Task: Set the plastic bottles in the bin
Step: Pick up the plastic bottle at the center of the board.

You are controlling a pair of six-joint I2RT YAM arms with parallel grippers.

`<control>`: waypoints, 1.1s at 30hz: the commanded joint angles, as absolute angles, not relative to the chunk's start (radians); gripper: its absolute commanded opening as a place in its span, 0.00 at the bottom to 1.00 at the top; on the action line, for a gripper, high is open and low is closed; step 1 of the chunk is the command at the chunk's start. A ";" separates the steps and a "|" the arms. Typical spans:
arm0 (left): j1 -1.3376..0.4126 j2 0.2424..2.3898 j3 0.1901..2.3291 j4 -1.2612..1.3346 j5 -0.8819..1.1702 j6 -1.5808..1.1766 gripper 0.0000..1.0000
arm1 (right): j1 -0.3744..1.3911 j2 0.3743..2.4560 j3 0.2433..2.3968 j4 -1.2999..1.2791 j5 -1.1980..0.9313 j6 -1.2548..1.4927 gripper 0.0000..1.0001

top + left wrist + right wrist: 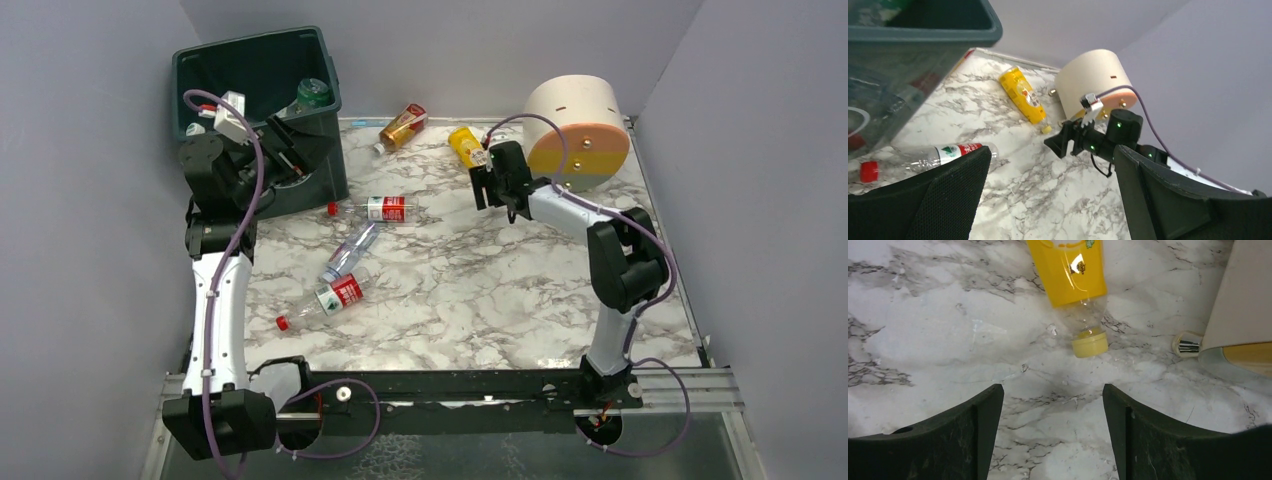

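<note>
In the right wrist view the yellow bottle (1068, 270) is running off the top edge, leaving only label, neck and cap, while the cream cylinder (1243, 300) is being cropped at the right. In the left wrist view the bin (923, 35) is spilling past the upper left corner, and the blurred fingers (943, 200) of the left gripper (1050, 160) are running off the bottom edge, the lower left one covering part of a red-capped clear bottle (913, 160).
</note>
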State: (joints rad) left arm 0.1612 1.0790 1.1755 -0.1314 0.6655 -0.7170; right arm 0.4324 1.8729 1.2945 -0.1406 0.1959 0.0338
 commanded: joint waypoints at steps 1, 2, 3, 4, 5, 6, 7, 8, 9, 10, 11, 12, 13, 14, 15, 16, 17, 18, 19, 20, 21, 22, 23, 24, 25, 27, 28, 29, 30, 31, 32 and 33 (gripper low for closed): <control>0.115 1.047 1.142 -0.109 0.660 -0.710 0.99 | 0.402 1.936 1.341 -0.091 0.242 -0.018 0.75; 0.103 1.043 1.135 -0.111 0.655 -0.708 0.99 | 0.395 1.945 1.347 -0.086 0.238 -0.022 0.74; 0.092 1.039 1.132 -0.113 0.650 -0.707 0.99 | 0.388 1.954 1.352 -0.083 0.232 -0.023 0.74; 0.081 1.037 1.127 -0.116 0.643 -0.704 0.99 | 0.380 1.962 1.357 -0.078 0.224 -0.023 0.73; 0.066 1.034 1.121 -0.119 0.638 -0.702 0.99 | 0.372 1.973 1.361 -0.075 0.210 -0.022 0.71; 0.058 1.034 1.117 -0.123 0.633 -0.699 0.99 | 0.363 1.980 1.365 -0.073 0.200 -0.020 0.69; 0.052 1.033 1.113 -0.127 0.630 -0.696 0.99 | 0.357 1.988 1.370 -0.069 0.189 -0.020 0.67; 0.047 1.034 1.111 -0.131 0.627 -0.694 0.99 | 0.352 1.995 1.373 -0.066 0.182 -0.019 0.67; 0.044 1.033 1.109 -0.133 0.624 -0.691 0.99 | 0.348 2.000 1.376 -0.063 0.169 -0.018 0.67; 0.041 1.032 1.109 -0.136 0.620 -0.688 0.99 | 0.344 2.007 1.379 -0.056 0.154 -0.019 0.66; 0.038 1.033 1.110 -0.139 0.618 -0.686 0.99 | 0.344 2.011 1.380 -0.048 0.142 -0.020 0.66; 0.037 1.032 1.112 -0.142 0.616 -0.684 0.99 | 0.343 2.018 1.382 -0.042 0.133 -0.021 0.66; 0.035 1.034 1.114 -0.145 0.614 -0.682 0.99 | 0.342 2.027 1.388 -0.041 0.126 -0.021 0.64; 0.034 1.035 1.118 -0.148 0.612 -0.680 0.99 | 0.342 2.039 1.397 -0.047 0.122 -0.021 0.61; 0.032 1.037 1.122 -0.153 0.611 -0.679 0.99 | 0.342 2.051 1.410 -0.052 0.119 -0.020 0.59; 0.031 1.040 1.125 -0.156 0.609 -0.677 0.99 | 0.342 2.063 1.418 -0.057 0.116 -0.019 0.58; 0.030 1.039 1.128 -0.159 0.607 -0.674 0.99 | 0.342 2.071 1.426 -0.059 0.110 -0.017 0.57; 0.028 1.040 1.130 -0.162 0.605 -0.674 0.99 | 0.342 2.076 1.428 -0.059 0.103 -0.015 0.55; 0.028 1.041 1.133 -0.163 0.604 -0.672 0.99 | 0.342 2.080 1.427 -0.056 0.093 -0.011 0.55; 0.026 1.043 1.134 -0.165 0.602 -0.672 0.99 | 0.341 2.083 1.426 -0.054 0.084 -0.008 0.55; 0.024 1.044 1.136 -0.165 0.600 -0.672 0.99 | 0.341 2.086 1.426 -0.052 0.077 -0.006 0.55; 0.022 1.046 1.137 -0.166 0.599 -0.672 0.99 | 0.342 2.091 1.427 -0.051 0.072 -0.004 0.55; 0.019 1.048 1.138 -0.166 0.597 -0.672 0.99 | 0.341 2.096 1.429 -0.053 0.069 -0.002 0.55; 0.017 1.049 1.138 -0.166 0.596 -0.671 0.99 | 0.340 2.101 1.431 -0.057 0.066 0.000 0.55; 0.015 1.050 1.137 -0.166 0.594 -0.670 0.99 | 0.341 2.105 1.434 -0.060 0.065 0.001 0.54; 0.011 1.052 1.136 -0.166 0.590 -0.670 0.99 | 0.341 2.107 1.434 -0.066 0.057 0.004 0.49; 0.008 1.053 1.136 -0.166 0.587 -0.670 0.99 | 0.341 2.106 1.431 -0.069 0.052 0.006 0.45; 0.004 1.054 1.134 -0.166 0.584 -0.670 0.99 | 0.341 2.103 1.429 -0.072 0.046 0.012 0.43; 0.001 1.055 1.134 -0.167 0.582 -0.670 0.99 | 0.341 2.099 1.421 -0.070 0.041 0.017 0.42; -0.003 1.055 1.134 -0.166 0.579 -0.670 0.99 | 0.341 2.095 1.413 -0.069 0.035 0.021 0.40; -0.006 1.057 1.132 -0.166 0.576 -0.669 0.99 | 0.341 2.089 1.406 -0.068 0.030 0.025 0.39; -0.010 1.058 1.129 -0.166 0.574 -0.668 0.99 | 0.341 2.080 1.397 -0.067 0.026 0.030 0.38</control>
